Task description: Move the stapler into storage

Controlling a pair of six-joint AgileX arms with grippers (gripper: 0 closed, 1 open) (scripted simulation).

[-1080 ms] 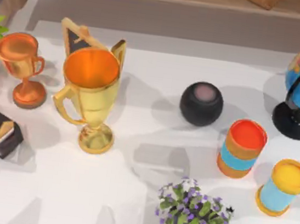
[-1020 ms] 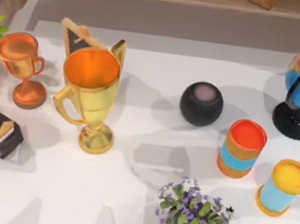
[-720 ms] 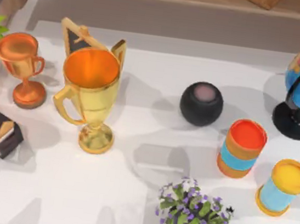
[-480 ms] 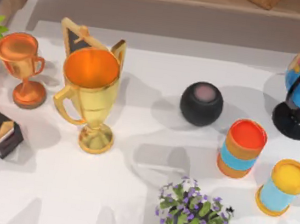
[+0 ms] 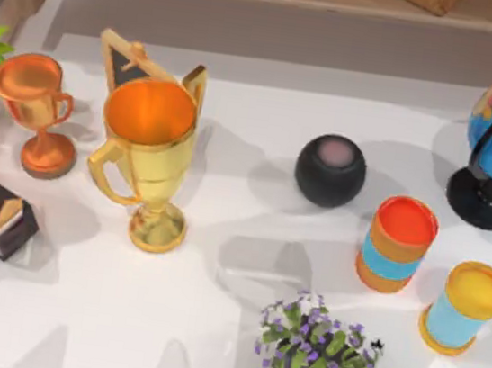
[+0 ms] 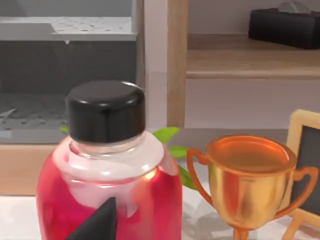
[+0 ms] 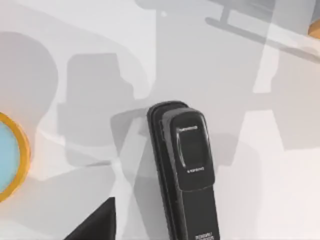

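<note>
the stapler (image 7: pixel 186 172), a smooth, glossy black oblong with a rounded nose, lies flat on the matte white table (image 7: pixel 280 190) directly below the right gripper; i cannot tell its finger state.

We see a black stapler (image 7: pixel 186 170), a gold trophy (image 5: pixel 147 160) with orange inside, a copper cup (image 5: pixel 37 107), a red bottle (image 6: pixel 107 180) capped black.

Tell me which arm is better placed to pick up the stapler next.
Right, probably. The right wrist view looks straight down on the black stapler lying flat on the white table, with nothing on it. The left wrist view faces a red bottle and a copper trophy instead.
</note>
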